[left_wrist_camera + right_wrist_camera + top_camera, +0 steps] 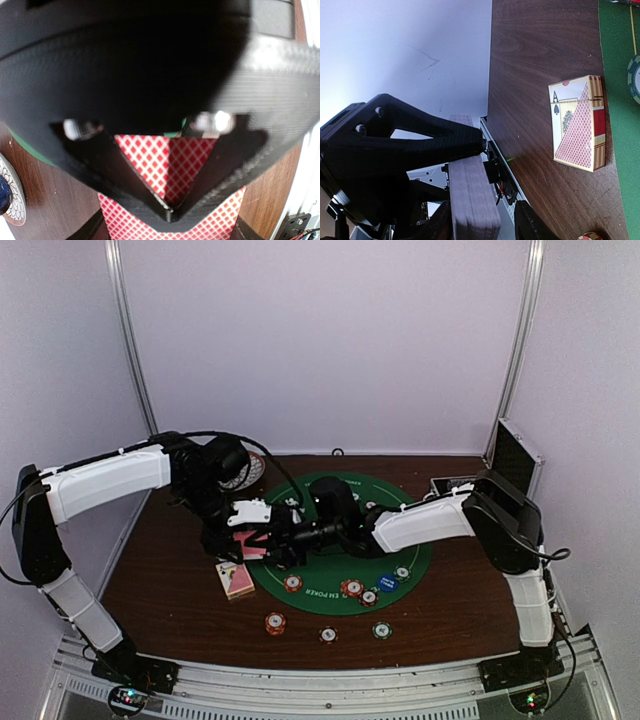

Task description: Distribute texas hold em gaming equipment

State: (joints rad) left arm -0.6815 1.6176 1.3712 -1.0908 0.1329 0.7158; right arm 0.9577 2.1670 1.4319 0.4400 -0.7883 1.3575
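Left gripper [170,215] is pressed tight on the deck of pink-backed cards [165,167], held up off the table beside the card box [580,125]. Right gripper [482,227] straddles the deck's edge, jaws spread with a gap on one side. The danger, I'd say: an off-centre squeeze twists the stack and cards spill.

Soft even light — right wrist view sharp

Just behind the left tool [248,542] we see a patterned saucer [254,470], half hidden. Below the tool, a round green mat [310,588] lies on the brown counter [165,590]. Well off to its right, a metal case [515,455] stands open.
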